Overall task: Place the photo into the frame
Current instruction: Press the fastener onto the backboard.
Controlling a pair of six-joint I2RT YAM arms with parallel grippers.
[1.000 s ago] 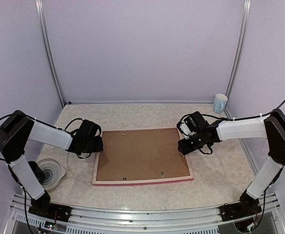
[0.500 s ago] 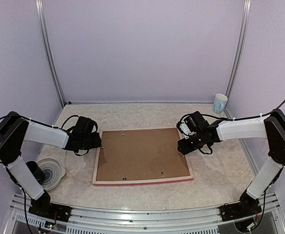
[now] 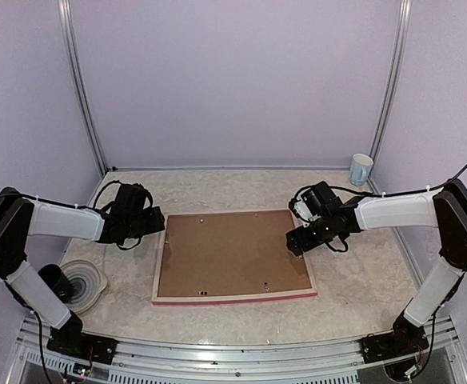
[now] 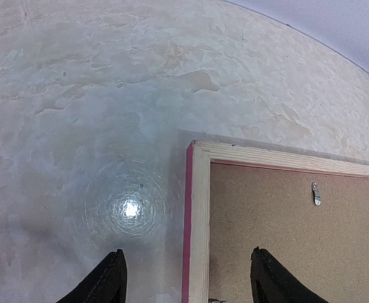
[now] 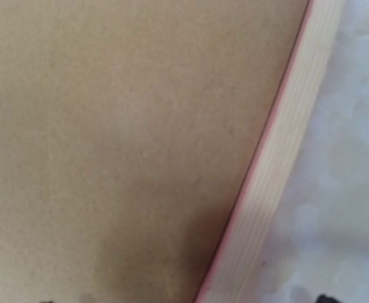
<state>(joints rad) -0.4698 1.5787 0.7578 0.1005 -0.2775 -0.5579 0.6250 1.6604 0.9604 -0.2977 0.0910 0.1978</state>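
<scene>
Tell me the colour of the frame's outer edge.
Pink-red; the frame shows it best in the left wrist view.

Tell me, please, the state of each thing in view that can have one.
frame, lying flat, back side up
backing board, seated in the frame
left gripper, open, empty, over frame's left rail
right gripper, open, empty, over frame's right rail
cup, upright
photo, not visible

left gripper [image 4: 187, 265], right gripper [image 3: 294, 240] spread (angled down)
</scene>
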